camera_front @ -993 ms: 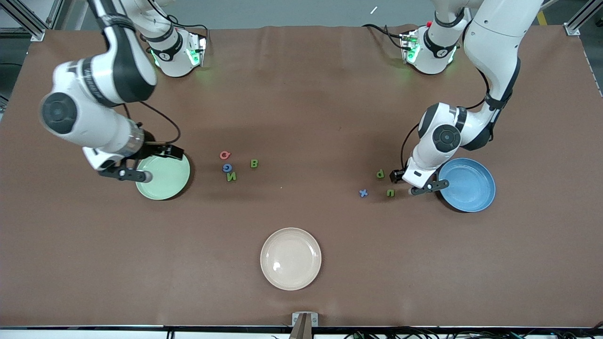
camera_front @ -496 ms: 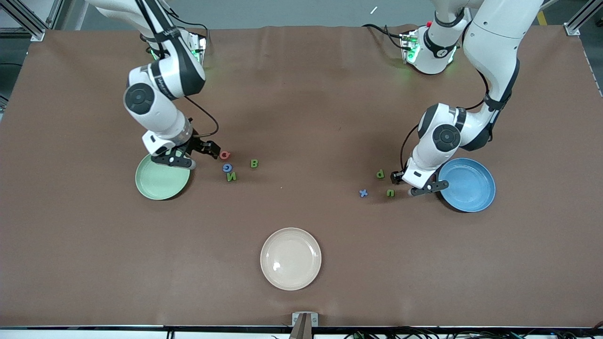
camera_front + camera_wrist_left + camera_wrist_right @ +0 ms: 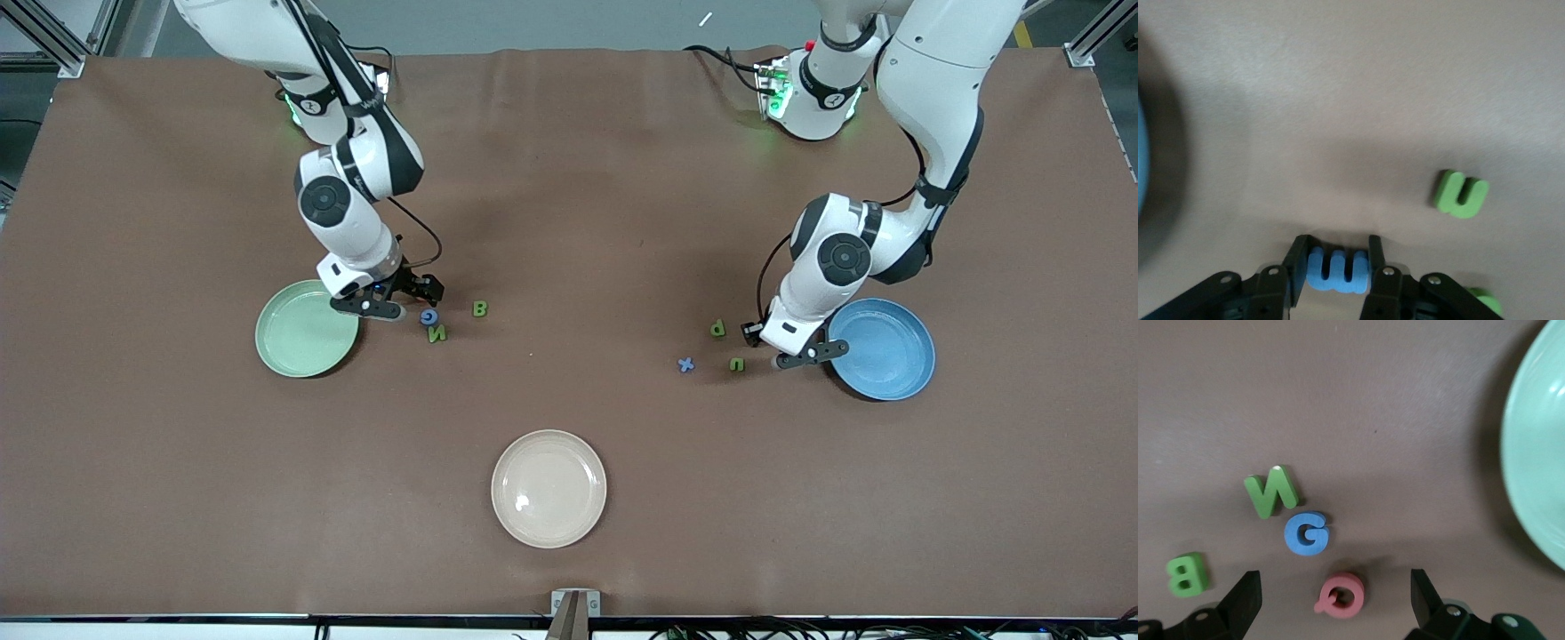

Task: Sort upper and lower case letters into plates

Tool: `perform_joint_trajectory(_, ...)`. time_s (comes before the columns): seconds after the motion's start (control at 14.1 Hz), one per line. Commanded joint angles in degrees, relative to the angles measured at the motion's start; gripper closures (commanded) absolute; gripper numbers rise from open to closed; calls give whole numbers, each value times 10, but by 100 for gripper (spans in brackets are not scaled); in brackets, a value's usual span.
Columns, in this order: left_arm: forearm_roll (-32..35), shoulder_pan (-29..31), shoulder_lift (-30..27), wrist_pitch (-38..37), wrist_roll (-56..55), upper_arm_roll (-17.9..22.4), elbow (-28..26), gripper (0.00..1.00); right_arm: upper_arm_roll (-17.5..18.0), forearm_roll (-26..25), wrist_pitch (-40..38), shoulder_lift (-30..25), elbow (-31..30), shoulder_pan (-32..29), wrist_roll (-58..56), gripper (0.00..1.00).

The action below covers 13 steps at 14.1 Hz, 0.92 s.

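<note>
One camera sits high across the table (image 3: 569, 178) from the two arm bases and looks steeply down, wide enough to take in the whole brown surface and all three plates. The left wrist camera rides close above the tabletop, aimed down past its own gripper (image 3: 1336, 261), with the green n (image 3: 1461, 194) near and a sliver of the blue plate (image 3: 1141, 160) at the frame's edge; the high view shows both. The right wrist camera looks straight down from a little higher, sharing the blue G (image 3: 1306, 533), green N (image 3: 1271, 491), green B (image 3: 1187, 574) and pale green plate (image 3: 1538, 453) with the high view.
</note>
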Motion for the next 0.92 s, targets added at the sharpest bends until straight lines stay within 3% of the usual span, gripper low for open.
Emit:
perform_joint_trajectory(0.0, 16, 23, -63, -76, 57, 0, -6, 79, -6, 2, 22, 16, -4, 17, 16, 4)
perform_joint_trajectory(0.35, 17, 108, -121, -132, 248, -1, -12, 80, -6, 2, 22, 21, -7, 27, 16, 14)
perform_joint_trajectory(0.64, 18, 181, -104, -119, 410, -1, -11, 80, -5, 2, 22, 20, -24, 31, 16, 17)
perform_joint_trajectory(0.85, 18, 216, -85, -70, 482, -1, -13, 80, -5, 2, 22, 19, -30, 35, 20, 21)
